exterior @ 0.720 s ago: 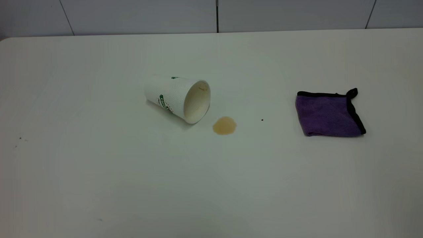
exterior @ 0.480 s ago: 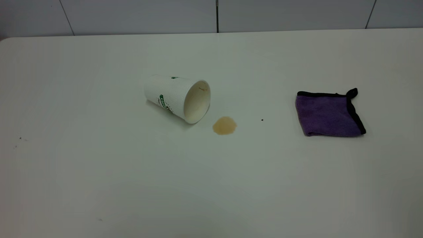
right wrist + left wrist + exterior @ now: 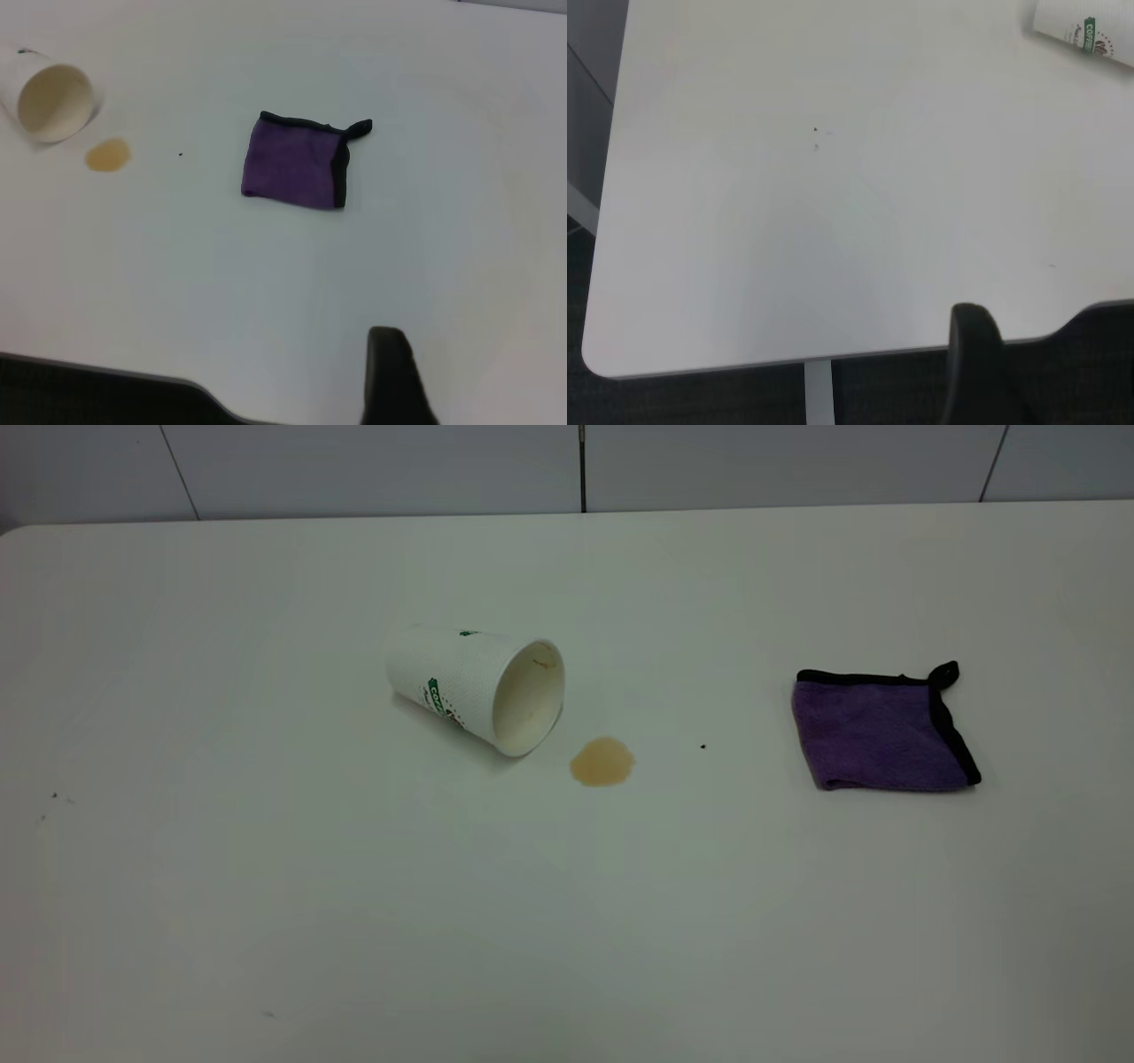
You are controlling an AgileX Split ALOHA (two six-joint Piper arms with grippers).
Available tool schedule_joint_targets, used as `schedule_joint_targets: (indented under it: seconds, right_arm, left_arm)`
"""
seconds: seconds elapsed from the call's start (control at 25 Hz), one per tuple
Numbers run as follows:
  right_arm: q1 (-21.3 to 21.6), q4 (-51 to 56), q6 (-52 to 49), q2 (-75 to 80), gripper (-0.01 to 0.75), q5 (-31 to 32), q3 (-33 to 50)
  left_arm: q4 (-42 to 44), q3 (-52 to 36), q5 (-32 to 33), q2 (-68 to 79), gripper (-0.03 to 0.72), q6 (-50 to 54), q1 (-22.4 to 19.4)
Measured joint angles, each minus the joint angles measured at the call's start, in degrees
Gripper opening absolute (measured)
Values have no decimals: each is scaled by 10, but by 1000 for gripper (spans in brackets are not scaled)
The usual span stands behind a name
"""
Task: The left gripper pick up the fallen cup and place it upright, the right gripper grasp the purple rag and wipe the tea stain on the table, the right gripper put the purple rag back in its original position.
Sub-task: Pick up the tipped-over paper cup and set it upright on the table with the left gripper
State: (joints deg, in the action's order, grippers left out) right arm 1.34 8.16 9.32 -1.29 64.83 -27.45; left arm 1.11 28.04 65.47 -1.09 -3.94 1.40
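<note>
Nothing started: cup [image 3: 478, 688] on its side mid-bench [image 3: 266, 886], tea stain [image 3: 602, 762] beside its mouth. Left hand [image 3: 976, 372] (open) at the near edge must reach first.

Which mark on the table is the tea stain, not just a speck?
The tan-brown blot beside the cup's mouth; the black speck is tiny, nearer the purple rag.

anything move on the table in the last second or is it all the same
Nothing visibly changed. The cup lies on its side beside the tea stain, and the purple rag sits folded on the table, with neither tool in the exterior view.
</note>
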Motion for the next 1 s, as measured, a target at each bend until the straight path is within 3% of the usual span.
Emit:
schedule_joint_targets:
  seconds: [1.0]
  right_arm:
    - [0,0,0,0,498,0,0]
  left_arm:
    - [-6,27,-17,23,449,12,0]
